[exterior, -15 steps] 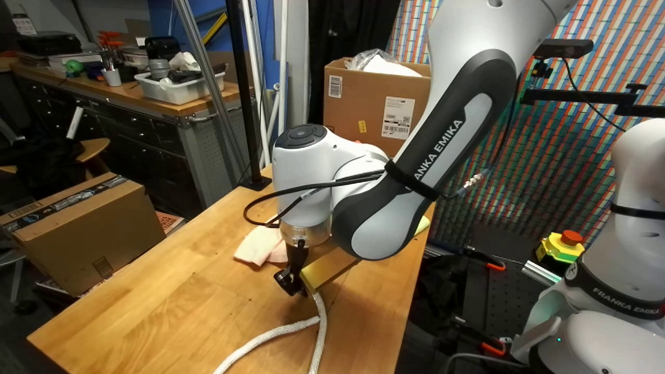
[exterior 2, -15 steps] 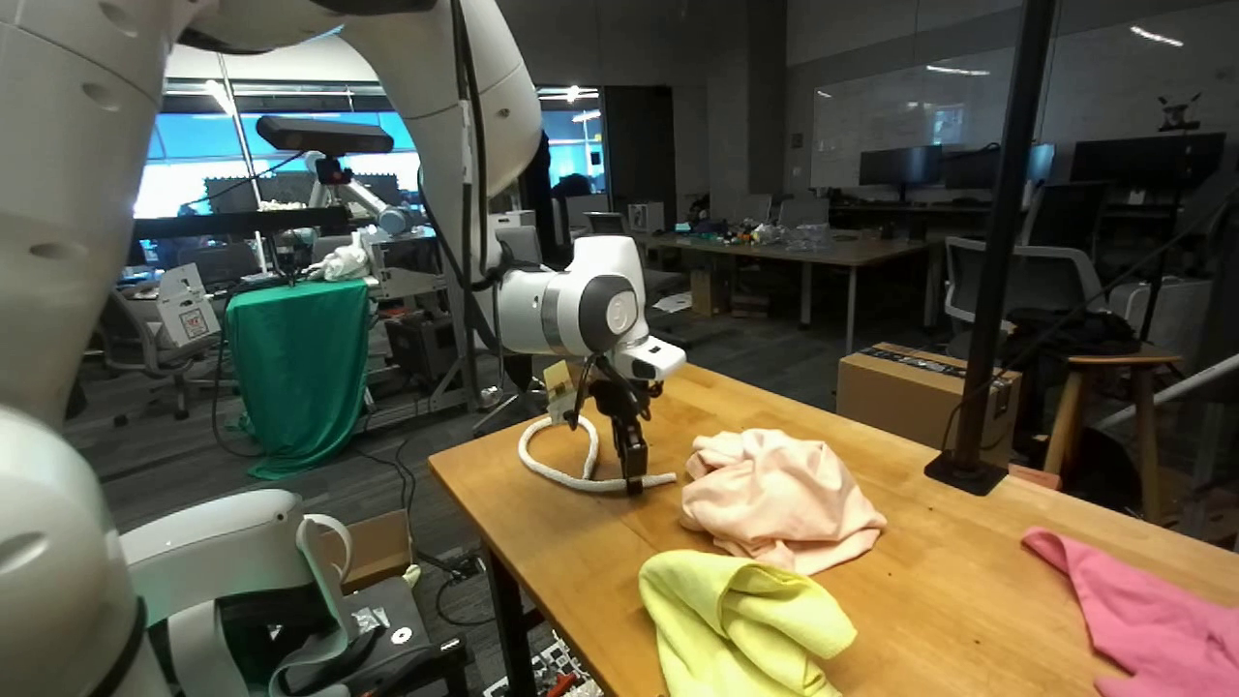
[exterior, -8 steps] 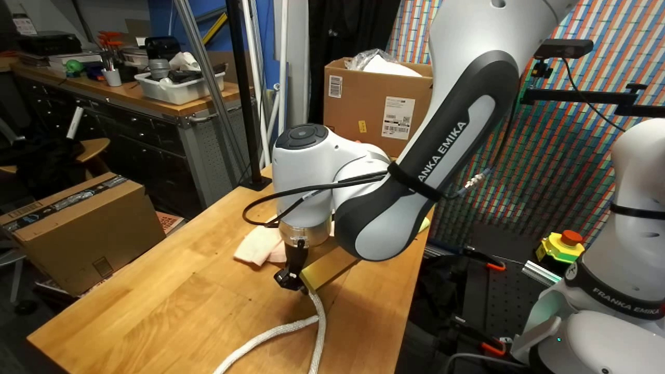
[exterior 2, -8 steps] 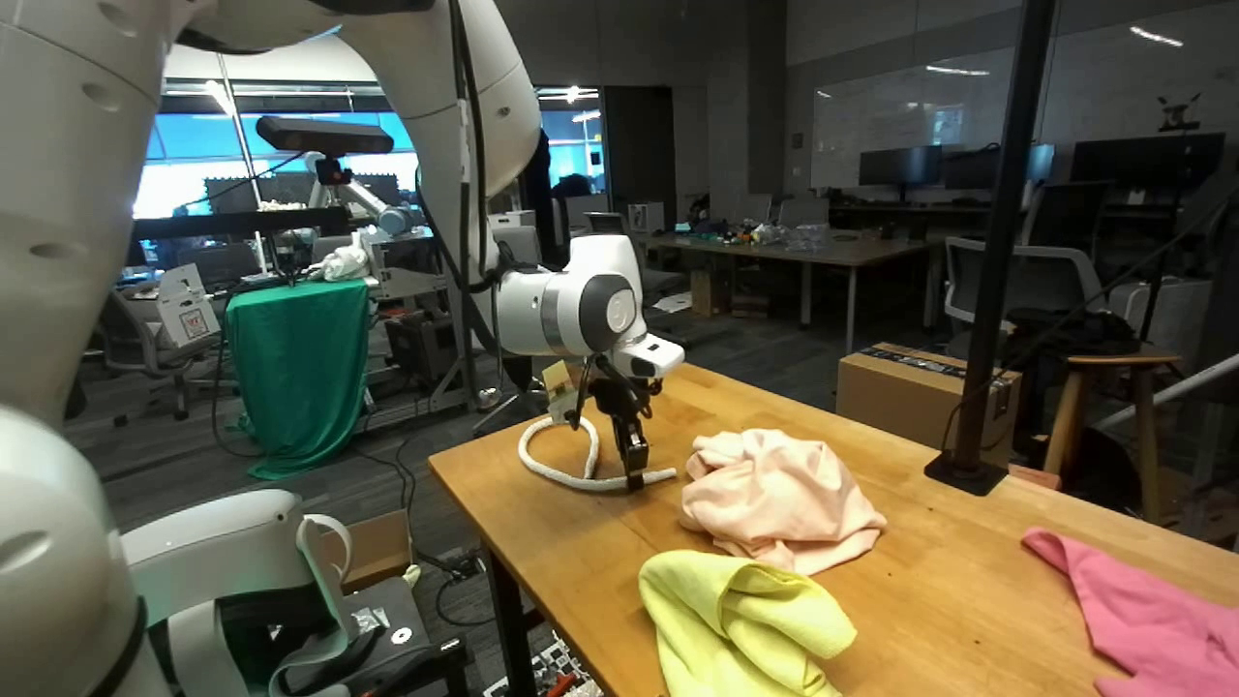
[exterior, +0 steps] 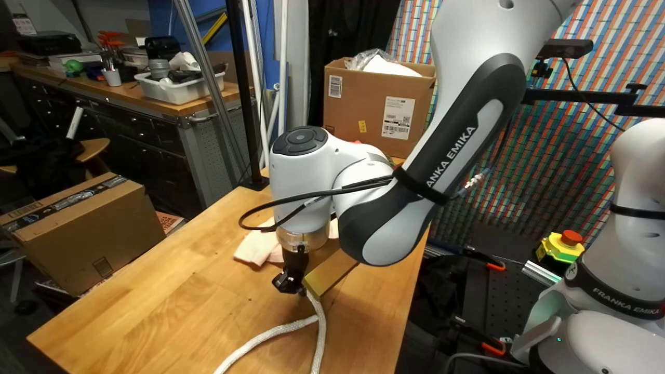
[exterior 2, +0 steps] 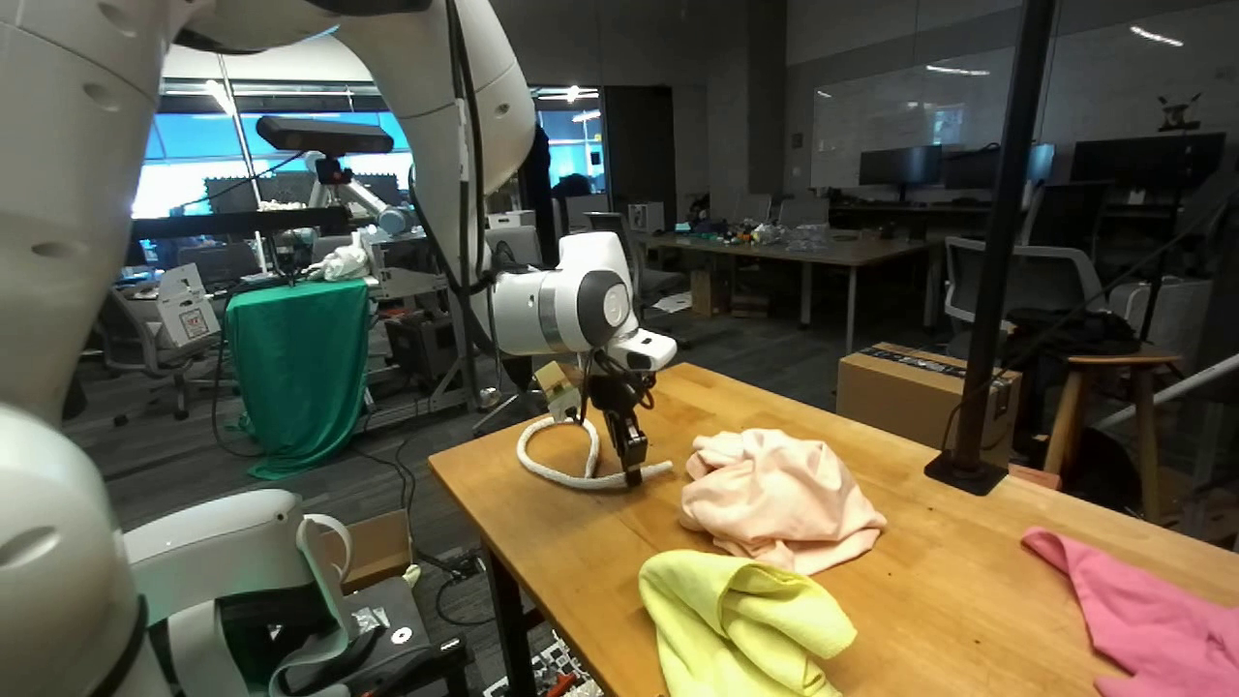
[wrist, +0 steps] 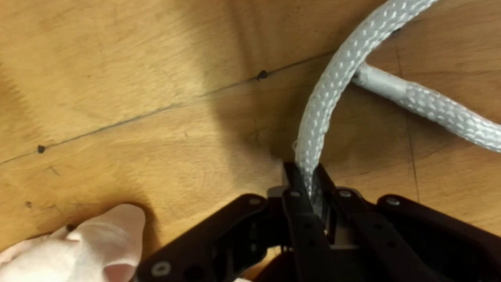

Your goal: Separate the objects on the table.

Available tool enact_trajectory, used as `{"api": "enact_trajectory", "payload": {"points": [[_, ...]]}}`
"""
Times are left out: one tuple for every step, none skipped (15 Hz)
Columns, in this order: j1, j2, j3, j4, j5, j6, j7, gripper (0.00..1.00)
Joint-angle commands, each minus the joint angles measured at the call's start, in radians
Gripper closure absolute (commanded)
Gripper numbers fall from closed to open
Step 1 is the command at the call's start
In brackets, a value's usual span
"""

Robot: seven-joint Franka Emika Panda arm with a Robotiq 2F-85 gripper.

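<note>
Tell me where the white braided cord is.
In the wrist view, the white braided cord curves from the top right into the closed gripper. In an exterior view, it is just left of the crumpled peach cloth.

In an exterior view I see white-blue glass windows [exterior 2: 184, 145] glaring amid dimness; in the wrist view, soft shadows cross the light-brown wooden tabletop [wrist: 156, 78].

The table [exterior: 156, 306] bears a white cord [wrist: 325, 94] and three cloths [exterior 2: 784, 499]
</note>
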Motion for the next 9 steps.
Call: {"api": "enact_trajectory", "payload": {"points": [[0.010,-0.021,0.019,0.005,-0.017,-0.002,-0.052,0.90],[0.009,-0.016,0.031,0.011,-0.009,-0.002,-0.076,0.90],[0.006,-0.014,0.041,0.014,-0.003,-0.003,-0.100,0.90],[0.001,-0.008,0.057,0.021,0.009,-0.005,-0.132,0.90],[0.002,-0.004,0.064,0.025,0.011,-0.008,-0.153,0.90],[-0.001,0.002,0.077,0.032,0.022,-0.013,-0.183,0.90],[0.000,0.005,0.082,0.035,0.024,-0.015,-0.201,0.90],[-0.002,0.007,0.091,0.037,0.034,-0.016,-0.226,0.90],[-0.003,0.011,0.098,0.040,0.043,-0.018,-0.248,0.90]]}}
